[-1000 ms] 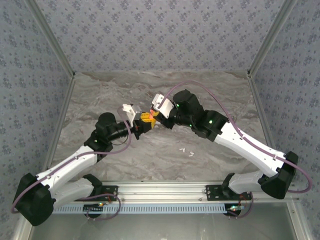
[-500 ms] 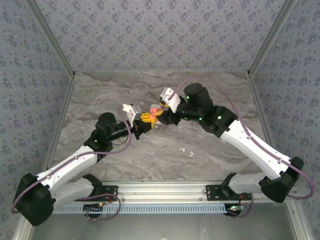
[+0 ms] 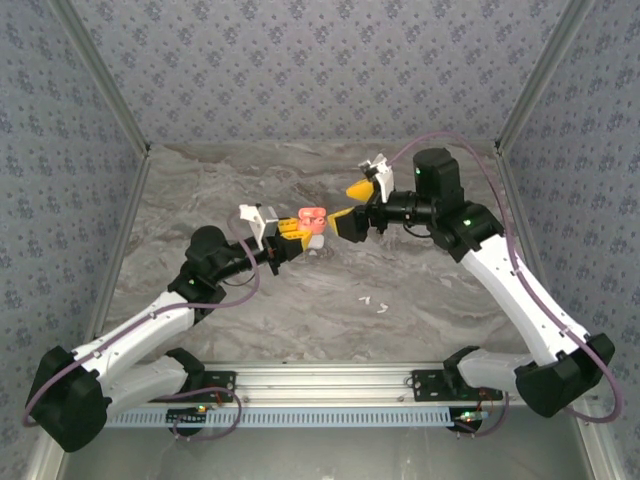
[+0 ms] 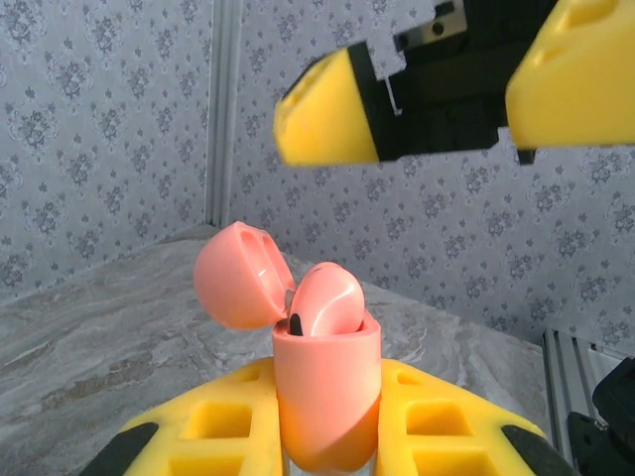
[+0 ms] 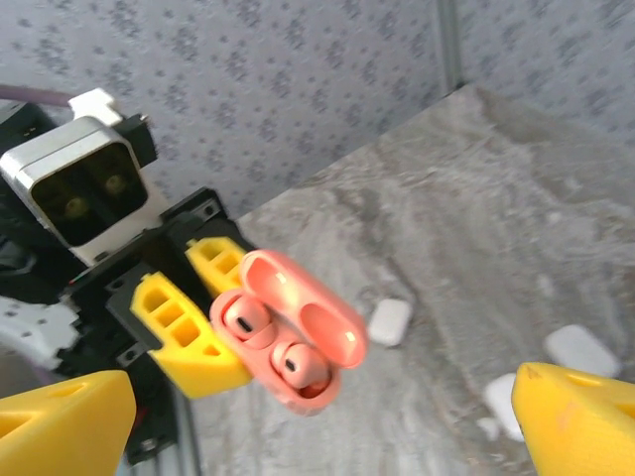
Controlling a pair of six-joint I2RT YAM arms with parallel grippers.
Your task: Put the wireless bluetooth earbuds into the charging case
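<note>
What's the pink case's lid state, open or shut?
Open. The pink case has its lid hinged back, and two earbuds sit in its wells, seen from the right wrist.

A clear gap lies between the wide-spread right tool (image 3: 348, 203) and the pink case (image 3: 313, 218), which stands lid-up, clamped in the left tool (image 3: 290, 235) above the worktop (image 3: 200, 190). That case and its holder bar the way leftward. Beneath them white cases (image 5: 389, 322) dot the worktop, and two white earbuds (image 3: 372, 301) lie nearer the bases. The left and far stretches are bare; patterned walls (image 3: 300, 70) hem three sides.
</note>
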